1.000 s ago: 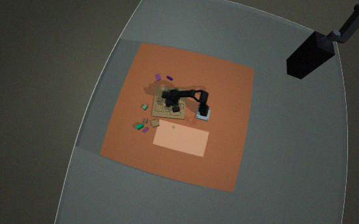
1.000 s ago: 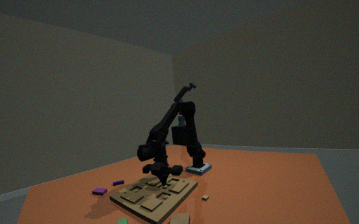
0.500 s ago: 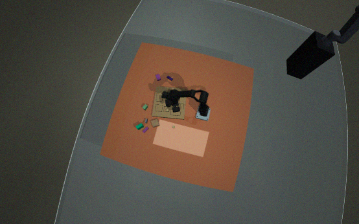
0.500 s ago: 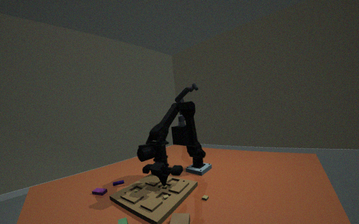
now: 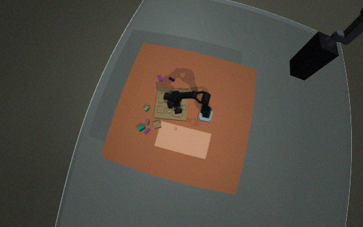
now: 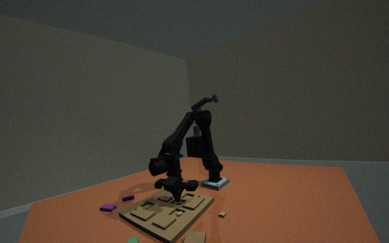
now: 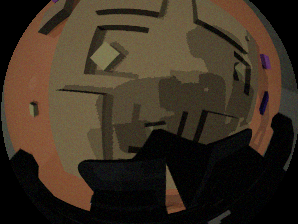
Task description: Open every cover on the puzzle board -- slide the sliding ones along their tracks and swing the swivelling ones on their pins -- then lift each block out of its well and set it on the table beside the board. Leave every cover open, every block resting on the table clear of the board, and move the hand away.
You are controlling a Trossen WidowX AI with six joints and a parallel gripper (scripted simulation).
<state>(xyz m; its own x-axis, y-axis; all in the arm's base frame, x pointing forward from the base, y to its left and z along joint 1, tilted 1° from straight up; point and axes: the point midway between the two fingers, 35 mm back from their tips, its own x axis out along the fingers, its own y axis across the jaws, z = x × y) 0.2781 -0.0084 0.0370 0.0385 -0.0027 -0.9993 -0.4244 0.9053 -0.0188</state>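
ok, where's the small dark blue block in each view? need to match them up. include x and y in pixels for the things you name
Top: small dark blue block (image 5: 171,79) (image 6: 128,198) (image 7: 264,103) just above the tan puzzle board (image 5: 164,118) (image 6: 145,223) (image 7: 75,135), left of picture centre.
Exterior: lower left, left of the board's far part.
Wrist: right edge, about mid-height.
Shared landmark: flat purple block (image 5: 160,78) (image 6: 107,208) (image 7: 265,61), its neighbour: left of it in top and exterior, above it in wrist.

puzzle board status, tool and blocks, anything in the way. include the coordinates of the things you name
Tool (image 6: 177,201) shut, low over puzzle board (image 5: 170,119) (image 6: 164,234) (image 7: 70,125). Pale block (image 6: 179,213) (image 7: 105,56) in an open well; another (image 6: 222,214) (image 7: 33,109) (image 5: 175,128) beside the board. Arm shades part of the board.
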